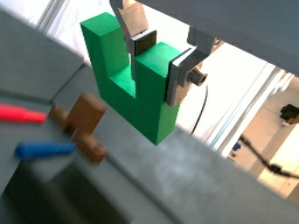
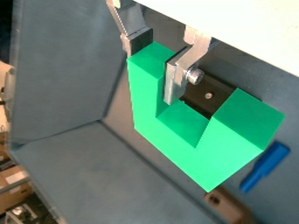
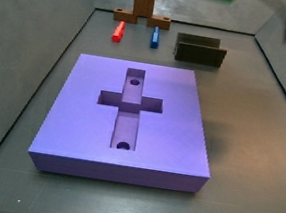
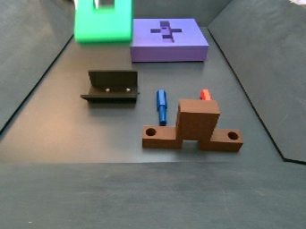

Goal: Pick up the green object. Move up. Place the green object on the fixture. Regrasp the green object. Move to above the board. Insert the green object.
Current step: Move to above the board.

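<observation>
— Gripper [image 1: 163,54]?
— Raised high over the floor, flat silver plates with dark pads pinching one prong of the green object [image 1: 131,77], seen in both wrist views.

— Green object?
— Smooth, blocky, U-shaped [image 2: 193,127], hanging in the air, only partly showing at the top of both side views [image 4: 103,24].

— Board [image 3: 130,117]?
— Flat purple slab, matte, with cross-shaped recess and two round holes, well apart from the fixture [image 3: 200,50].

— Fixture?
— Dark, low-walled holder [image 4: 113,87], standing empty near blue peg [image 4: 162,106], red peg [image 3: 119,31] and brown upright stand [image 4: 192,125].
</observation>
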